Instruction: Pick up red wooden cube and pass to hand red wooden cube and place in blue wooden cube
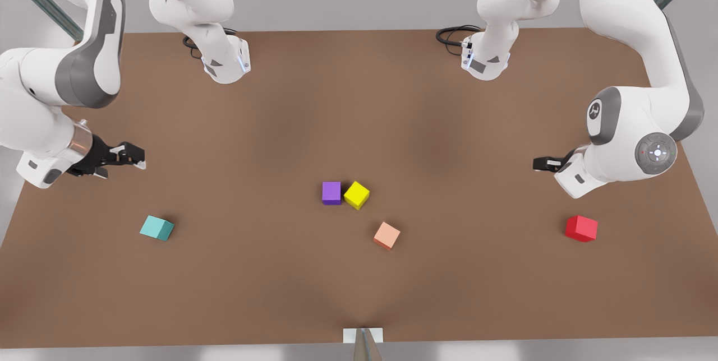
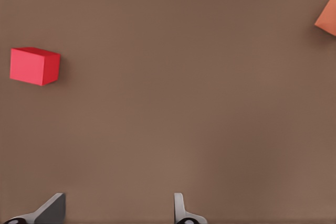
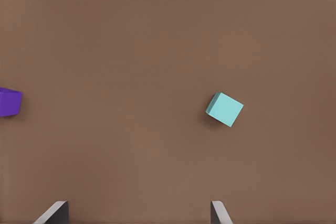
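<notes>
The red wooden cube [image 1: 581, 228] [image 2: 34, 66] lies on the table at the front view's right. My left gripper [image 1: 539, 163] [image 2: 115, 211] hovers above the table just behind the red cube, open and empty. The teal blue wooden cube [image 1: 156, 228] [image 3: 224, 109] rests at the front view's left. Behind that cube my right gripper [image 1: 136, 157] [image 3: 137, 212] hangs open, holding nothing.
A purple cube [image 1: 331, 192] [image 3: 9, 102] and a yellow cube [image 1: 357, 194] touch near the middle of the brown table [image 1: 359, 97]. A pale peach cube [image 1: 386, 235] [image 2: 328, 17] lies just in front of them. A small white bracket [image 1: 363, 336] sits at the table's front edge.
</notes>
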